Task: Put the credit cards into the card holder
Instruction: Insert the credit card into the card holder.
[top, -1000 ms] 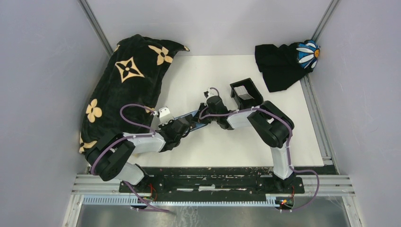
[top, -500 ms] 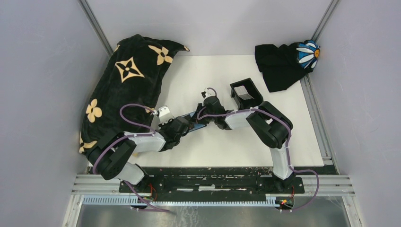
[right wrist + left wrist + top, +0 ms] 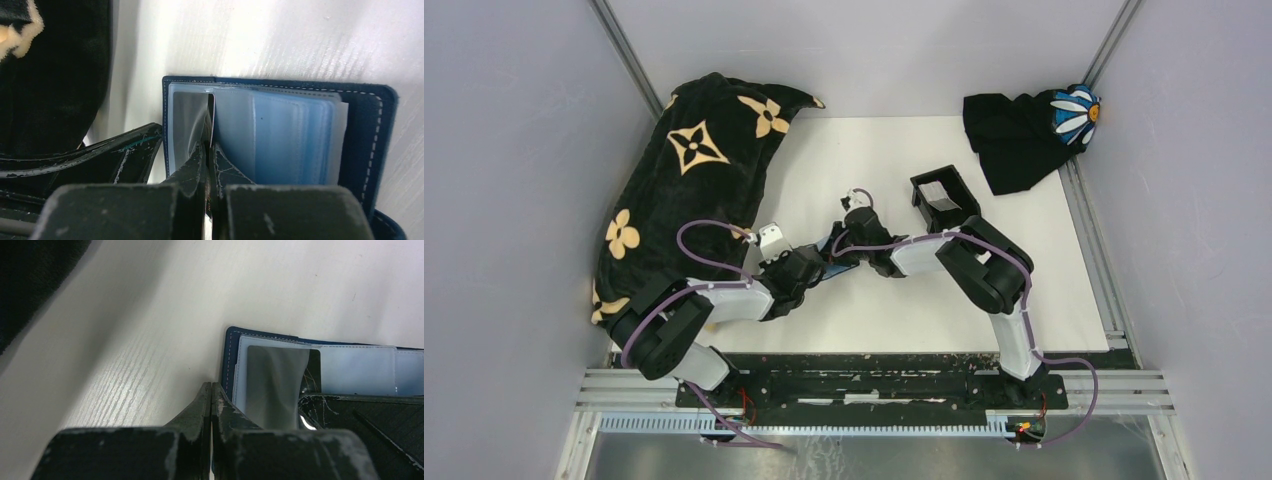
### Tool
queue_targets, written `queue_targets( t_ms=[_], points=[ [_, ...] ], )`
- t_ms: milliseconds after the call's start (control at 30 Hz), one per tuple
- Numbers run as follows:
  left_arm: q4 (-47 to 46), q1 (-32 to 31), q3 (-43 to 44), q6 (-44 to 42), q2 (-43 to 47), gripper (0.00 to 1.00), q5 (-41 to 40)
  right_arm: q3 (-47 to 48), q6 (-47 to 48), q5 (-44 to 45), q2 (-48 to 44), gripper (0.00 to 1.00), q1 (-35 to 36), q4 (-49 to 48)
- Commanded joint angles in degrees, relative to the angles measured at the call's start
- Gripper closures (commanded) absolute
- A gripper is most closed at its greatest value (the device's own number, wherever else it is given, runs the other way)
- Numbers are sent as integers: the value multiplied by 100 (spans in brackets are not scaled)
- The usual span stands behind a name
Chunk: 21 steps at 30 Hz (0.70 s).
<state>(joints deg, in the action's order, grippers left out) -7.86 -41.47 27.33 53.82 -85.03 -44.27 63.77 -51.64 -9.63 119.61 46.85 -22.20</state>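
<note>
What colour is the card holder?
The card holder is navy with white stitching; right wrist view shows it best.

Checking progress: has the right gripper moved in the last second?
Yes. The right gripper slid left, away from the black tray.

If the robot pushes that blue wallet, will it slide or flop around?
It would probably slide: the card holder lies flat and open on the smooth table. Its clear sleeves look thin and fanned out, so they would likely flop. It looks light, being slim.

White table (image 3: 904,160), pale grey walls (image 3: 524,150)
</note>
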Motion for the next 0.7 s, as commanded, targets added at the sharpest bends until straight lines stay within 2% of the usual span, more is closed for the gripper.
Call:
queue_targets(
  t_ms=[0, 67, 167, 267, 467, 667],
  points=[
    [-426, -80, -24, 16, -223, 97, 1061, -43, 193, -7, 445, 99, 324, 1089],
    [-419, -79, -6, 6, -234, 97, 1054, -4, 283, 2, 436, 93, 331, 1209],
    [-401, -79, -34, 34, -191, 97, 1000, -4, 448, 172, 290, 79, 338, 1429],
    [-348, -80, -43, 37, -143, 97, 936, -77, 585, 385, 93, 70, 330, 1536],
    [-305, -79, -64, 53, -101, 97, 882, -154, 906, 824, -370, 63, 334, 1778],
    [-304, -78, -63, 70, -99, 97, 872, -292, 975, 1017, -649, 61, 325, 1685]
  ],
)
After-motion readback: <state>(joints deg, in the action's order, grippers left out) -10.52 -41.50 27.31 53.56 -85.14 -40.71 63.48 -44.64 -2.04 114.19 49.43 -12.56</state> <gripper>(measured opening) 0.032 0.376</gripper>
